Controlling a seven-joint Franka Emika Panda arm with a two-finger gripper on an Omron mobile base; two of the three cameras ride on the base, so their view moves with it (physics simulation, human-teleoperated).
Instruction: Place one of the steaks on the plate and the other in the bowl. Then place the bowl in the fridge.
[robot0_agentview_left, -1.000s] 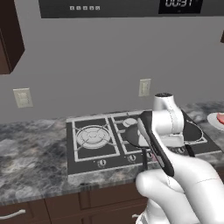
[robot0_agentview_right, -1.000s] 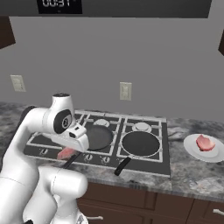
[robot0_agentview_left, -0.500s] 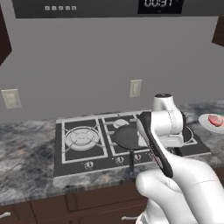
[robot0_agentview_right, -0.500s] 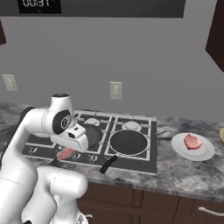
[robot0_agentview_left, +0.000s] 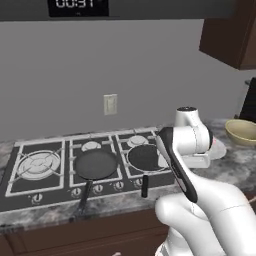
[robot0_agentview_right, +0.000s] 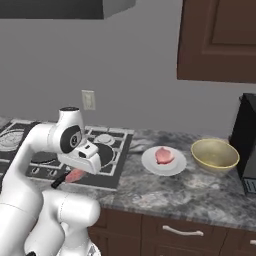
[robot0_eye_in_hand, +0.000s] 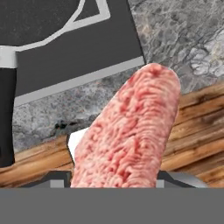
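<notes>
Right up close, the gripper (robot0_agentview_right: 76, 175) is clamped on one steak (robot0_eye_in_hand: 131, 135), pink meat jutting out over the front edge of the granite counter (robot0_agentview_right: 165, 192) beside the cooktop (robot0_agentview_left: 60, 172). Just beyond, a black pan (robot0_agentview_left: 95, 165) sits on the burners. Further along the counter, the second steak (robot0_agentview_right: 163, 155) lies on the white plate (robot0_agentview_right: 150, 165), and the yellow bowl (robot0_agentview_right: 215, 155) stands just beside it, near a black appliance (robot0_agentview_right: 247, 135).

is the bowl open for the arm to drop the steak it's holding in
Probably yes: the bowl sits empty on the counter beside the plate, nothing over it. The held steak hangs well to its left.
</notes>
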